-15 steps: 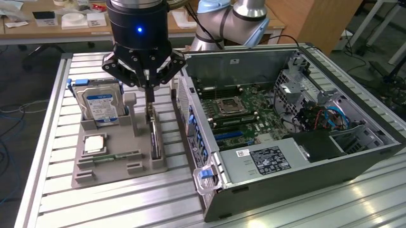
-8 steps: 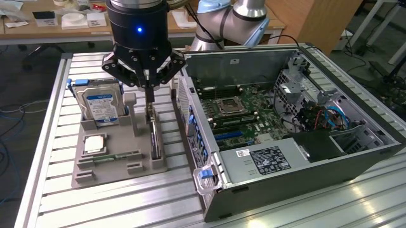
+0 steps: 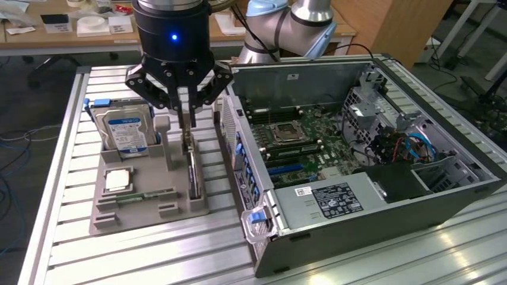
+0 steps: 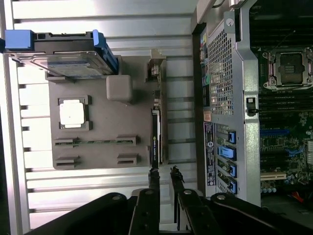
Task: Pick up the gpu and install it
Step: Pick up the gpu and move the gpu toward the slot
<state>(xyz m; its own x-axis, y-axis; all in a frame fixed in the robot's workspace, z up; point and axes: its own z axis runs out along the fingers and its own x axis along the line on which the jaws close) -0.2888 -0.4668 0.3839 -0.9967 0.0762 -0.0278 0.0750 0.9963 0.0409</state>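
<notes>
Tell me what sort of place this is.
Probably a robotics lab set up for PC assembly: an open computer case on a slatted metal table, a grey tray of parts beside it, and cluttered desks behind.

gpu (image 4: 155, 139) edge-on, its faces hidden, computer case (image 4: 225, 73) cut off by the edge, drive label (image 3: 128, 135) text unreadable

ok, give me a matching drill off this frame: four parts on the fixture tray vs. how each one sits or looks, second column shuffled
1. gpu
2. hard drive
3. processor chip
4. memory stick

A. lying flat, silver square top facing up
B. standing on edge, on the side of the grey tray nearest the PC case
C. upright, blue-white label
D. narrow, green, lying in a slot

Pairs: 1-B, 2-C, 3-A, 4-D
</notes>
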